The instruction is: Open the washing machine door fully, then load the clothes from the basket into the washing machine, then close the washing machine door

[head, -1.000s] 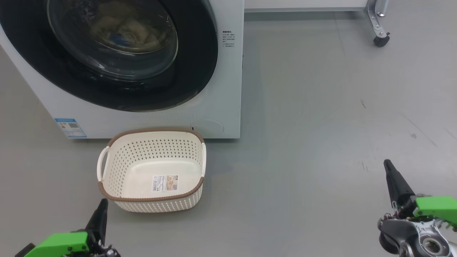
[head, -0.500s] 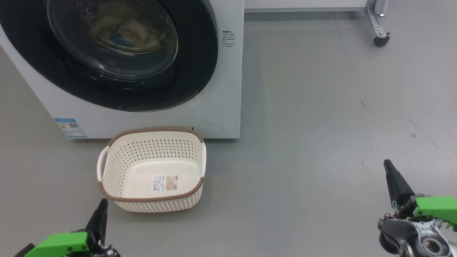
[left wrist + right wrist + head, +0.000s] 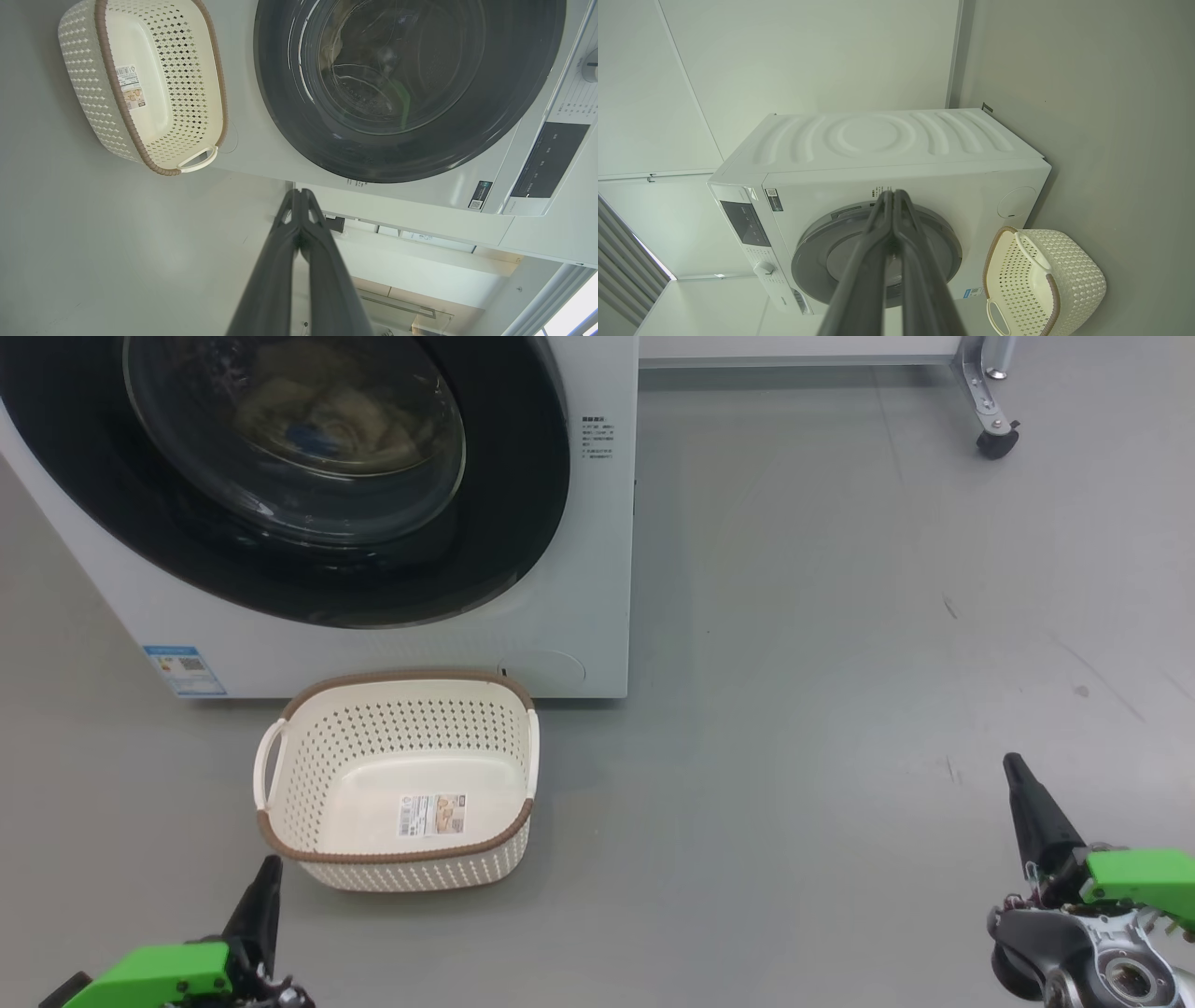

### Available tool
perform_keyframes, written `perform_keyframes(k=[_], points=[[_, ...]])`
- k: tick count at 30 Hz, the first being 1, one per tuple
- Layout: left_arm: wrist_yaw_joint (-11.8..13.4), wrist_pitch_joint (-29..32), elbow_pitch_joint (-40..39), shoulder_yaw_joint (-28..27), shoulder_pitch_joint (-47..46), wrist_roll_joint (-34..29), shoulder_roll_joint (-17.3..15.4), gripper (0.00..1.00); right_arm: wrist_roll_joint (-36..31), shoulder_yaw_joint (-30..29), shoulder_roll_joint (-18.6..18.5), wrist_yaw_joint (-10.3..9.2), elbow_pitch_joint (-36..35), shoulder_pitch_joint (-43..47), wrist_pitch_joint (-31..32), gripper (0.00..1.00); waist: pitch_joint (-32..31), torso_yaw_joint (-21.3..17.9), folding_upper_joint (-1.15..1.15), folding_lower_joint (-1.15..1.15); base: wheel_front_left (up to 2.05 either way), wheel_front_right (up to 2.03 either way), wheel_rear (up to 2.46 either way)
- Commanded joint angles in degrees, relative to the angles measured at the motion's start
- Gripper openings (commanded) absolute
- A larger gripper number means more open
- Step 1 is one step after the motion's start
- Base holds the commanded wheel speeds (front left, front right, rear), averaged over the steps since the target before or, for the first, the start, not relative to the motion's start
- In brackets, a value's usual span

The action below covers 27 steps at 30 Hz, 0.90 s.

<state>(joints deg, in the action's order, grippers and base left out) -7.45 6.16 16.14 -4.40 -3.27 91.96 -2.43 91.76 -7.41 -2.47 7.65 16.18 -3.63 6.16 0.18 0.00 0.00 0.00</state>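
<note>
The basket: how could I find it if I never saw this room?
Find the big white washing machine with its round black door. On the grey floor right in front of it sits the basket. It is a small cream tub full of little holes, with a brown rim, white side handles and a label inside.

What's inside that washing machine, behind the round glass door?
Through the washing machine door glass, cream-yellow clothes with a blue patch show. The door's black rim and reflections hide the rest.
</note>
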Motion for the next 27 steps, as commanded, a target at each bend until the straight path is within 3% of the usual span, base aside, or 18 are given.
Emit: perform_keyframes(k=[1,27], points=[[-0.03,0.3,-2.11,-2.09,-2.92,0.23,-0.51,0.0,0.4,0.89,-0.41,-0.16,-2.15,-2.55,0.33,0.0,0.0,0.0,0.0,0.0,0.0,0.0,0.0],[-0.03,0.33,-2.11,-2.12,-2.92,0.2,-0.49,0.0,0.4,0.89,-0.41,-0.16,-2.15,-2.55,0.33,0.0,0.0,0.0,0.0,0.0,0.0,0.0,0.0]])
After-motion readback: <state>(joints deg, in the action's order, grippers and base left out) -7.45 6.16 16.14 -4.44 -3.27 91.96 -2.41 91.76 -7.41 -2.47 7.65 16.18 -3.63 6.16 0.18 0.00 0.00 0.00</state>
